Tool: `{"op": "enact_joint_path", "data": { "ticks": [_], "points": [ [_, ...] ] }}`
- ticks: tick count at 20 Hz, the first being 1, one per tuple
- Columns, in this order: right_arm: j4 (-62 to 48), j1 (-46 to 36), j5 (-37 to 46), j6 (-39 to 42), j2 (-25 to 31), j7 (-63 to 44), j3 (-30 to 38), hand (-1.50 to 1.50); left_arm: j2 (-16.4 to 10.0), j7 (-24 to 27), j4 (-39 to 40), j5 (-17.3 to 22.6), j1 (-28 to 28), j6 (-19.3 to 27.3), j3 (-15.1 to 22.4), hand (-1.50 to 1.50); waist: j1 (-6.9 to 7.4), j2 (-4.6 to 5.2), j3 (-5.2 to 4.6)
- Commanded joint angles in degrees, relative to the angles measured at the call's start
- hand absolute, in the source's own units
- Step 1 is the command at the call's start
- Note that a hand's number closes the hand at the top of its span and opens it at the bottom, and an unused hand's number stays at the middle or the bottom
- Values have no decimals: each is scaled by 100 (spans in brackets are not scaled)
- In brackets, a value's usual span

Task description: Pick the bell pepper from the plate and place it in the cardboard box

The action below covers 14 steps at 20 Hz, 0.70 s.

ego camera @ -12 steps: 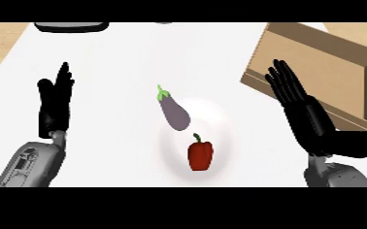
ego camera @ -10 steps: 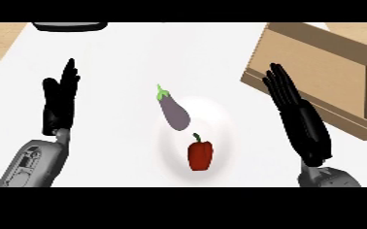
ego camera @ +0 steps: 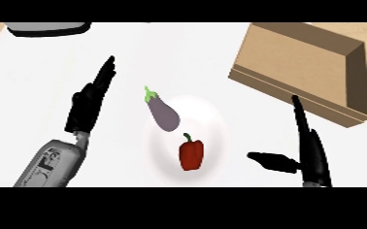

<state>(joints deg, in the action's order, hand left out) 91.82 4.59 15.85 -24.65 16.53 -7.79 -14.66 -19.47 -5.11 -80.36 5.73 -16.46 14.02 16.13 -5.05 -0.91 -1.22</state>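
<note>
Box (ego camera: 301,63): upper right, awaiting delivery.
Plate (ego camera: 215,114): centre, carrying two vegetables.
Right hand (ego camera: 312,150): fingers straight, thumb out toward the vegetables, holding nothing.
Left hand (ego camera: 86,106): open, resting at left.
Pepper (ego camera: 191,155): on the near half, ungrasped; pick and placement both remain.

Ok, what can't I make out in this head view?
Cardboard box: head view, cut off by the right edge; its inside shows.
Dark object at top left: cut off by the upper edge, too little shows to identify it.
Right hand: its forearm is cut off by the lower edge.
Plate: rim too faint to trace.
</note>
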Motion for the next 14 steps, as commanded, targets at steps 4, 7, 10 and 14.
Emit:
{"op": "enact_joint_path", "data": {
  "ticks": [4,7,10,14],
  "points": [
    [-86,520,2769,-863,584,-948,-751,-150,62,139,-242,71,82,-418,341,0,170,-35,-20],
    [216,701,3650,-754,519,-1720,-985,-150,-50,133,-266,114,126,-559,333,0,202,-29,-6],
    [627,845,4264,-262,393,-2499,-1220,-150,22,161,-338,72,150,-590,463,0,186,-38,-6],
    [1174,1001,4808,699,-178,-3566,-1918,-150,-29,281,-321,142,202,-709,418,0,325,29,13]
  ]
}}
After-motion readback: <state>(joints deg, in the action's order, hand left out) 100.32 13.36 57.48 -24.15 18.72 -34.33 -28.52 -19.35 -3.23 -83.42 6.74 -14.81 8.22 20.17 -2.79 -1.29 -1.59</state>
